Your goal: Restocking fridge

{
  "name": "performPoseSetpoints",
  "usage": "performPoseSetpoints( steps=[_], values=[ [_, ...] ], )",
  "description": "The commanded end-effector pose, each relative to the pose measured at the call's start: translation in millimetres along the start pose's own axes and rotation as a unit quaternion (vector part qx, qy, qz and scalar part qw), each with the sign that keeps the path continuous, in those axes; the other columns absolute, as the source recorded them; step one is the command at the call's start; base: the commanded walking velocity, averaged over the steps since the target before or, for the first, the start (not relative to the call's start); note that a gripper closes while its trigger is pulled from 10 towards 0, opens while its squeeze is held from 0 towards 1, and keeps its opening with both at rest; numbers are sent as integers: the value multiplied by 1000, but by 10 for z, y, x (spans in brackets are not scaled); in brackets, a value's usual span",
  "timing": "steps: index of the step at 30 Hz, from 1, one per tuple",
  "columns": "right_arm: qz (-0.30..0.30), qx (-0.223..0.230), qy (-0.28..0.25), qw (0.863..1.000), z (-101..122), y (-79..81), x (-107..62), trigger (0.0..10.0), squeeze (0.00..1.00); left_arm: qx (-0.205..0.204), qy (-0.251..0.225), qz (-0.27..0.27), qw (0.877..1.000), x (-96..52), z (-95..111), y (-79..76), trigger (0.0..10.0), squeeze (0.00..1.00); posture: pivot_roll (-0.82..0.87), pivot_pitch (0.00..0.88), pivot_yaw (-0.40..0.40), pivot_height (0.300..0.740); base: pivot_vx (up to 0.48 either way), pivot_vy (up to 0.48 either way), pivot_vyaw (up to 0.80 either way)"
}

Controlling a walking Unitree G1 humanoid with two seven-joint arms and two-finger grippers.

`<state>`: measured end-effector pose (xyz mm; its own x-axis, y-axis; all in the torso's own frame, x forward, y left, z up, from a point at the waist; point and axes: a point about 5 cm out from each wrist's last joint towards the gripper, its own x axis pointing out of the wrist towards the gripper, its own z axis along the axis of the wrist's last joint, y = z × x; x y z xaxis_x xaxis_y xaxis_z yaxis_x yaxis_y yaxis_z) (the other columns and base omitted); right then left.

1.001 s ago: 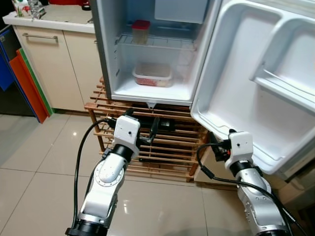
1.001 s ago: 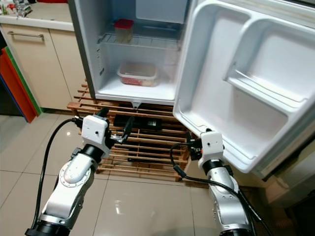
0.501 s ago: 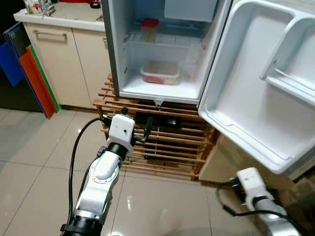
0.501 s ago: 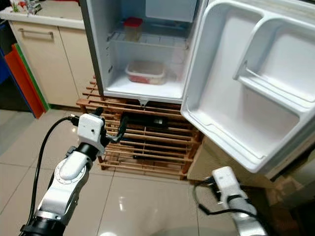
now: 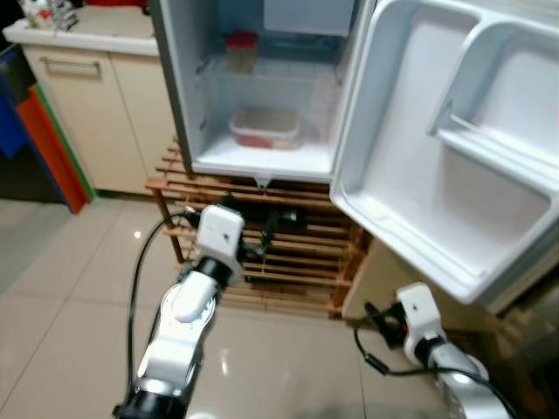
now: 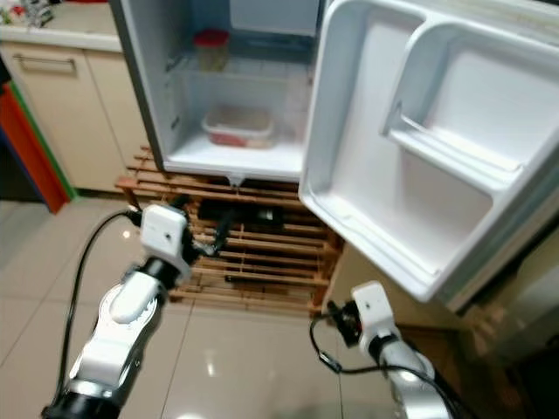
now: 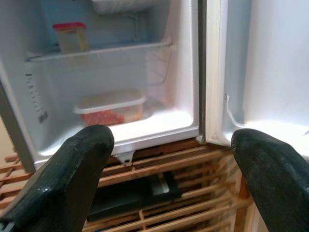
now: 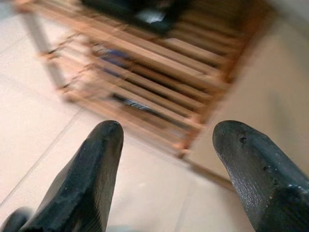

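Note:
The small fridge (image 5: pixel 253 161) stands open on a wooden slatted rack (image 5: pixel 297 262). A red-lidded jar (image 5: pixel 240 51) sits on its upper wire shelf. Below it, a clear tub (image 5: pixel 264 128) with red contents rests on the fridge floor. The white door (image 5: pixel 419 192) is swung out to the right and its shelves are bare. My left gripper (image 7: pixel 171 137) is raised in front of the rack, open and pointing into the fridge, with nothing between its fingers. Low under the door's corner, my right gripper (image 8: pixel 169 128) is open over the floor tiles, facing the rack.
A beige cabinet (image 5: pixel 96 105) with a worktop stands left of the fridge. Blue, orange and green boards (image 5: pixel 48 144) lean beside it. A black device (image 5: pixel 279 216) lies on a shelf below the rack's top. Glossy tiles cover the floor, and cardboard (image 5: pixel 533 327) sits at the far right.
My right arm has dropped from just under the door's edge to near the floor. The left arm has kept its pose. The camera has swayed, so the whole picture shifts.

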<state>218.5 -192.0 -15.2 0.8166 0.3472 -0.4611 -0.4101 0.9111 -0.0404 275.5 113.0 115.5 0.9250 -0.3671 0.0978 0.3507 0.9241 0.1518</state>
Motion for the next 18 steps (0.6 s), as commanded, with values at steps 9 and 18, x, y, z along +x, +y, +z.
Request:
performPoseSetpoints(
  steps=[9, 18],
  values=[
    [-13, -59, 167, 984, -515, -155, -144, 10000, 0, 3, -5, -5, 1000, 33, 32, -17, 10000, 0, 14, 0, -46, 740, 0, -181, 0],
    [-75, -59, 281, 955, -857, -334, -399, 10000, 0, 5, -22, -3, 1000, 36, 93, -19, 10000, 0, 23, 0, -48, 740, 0, -480, 0]
  ],
)
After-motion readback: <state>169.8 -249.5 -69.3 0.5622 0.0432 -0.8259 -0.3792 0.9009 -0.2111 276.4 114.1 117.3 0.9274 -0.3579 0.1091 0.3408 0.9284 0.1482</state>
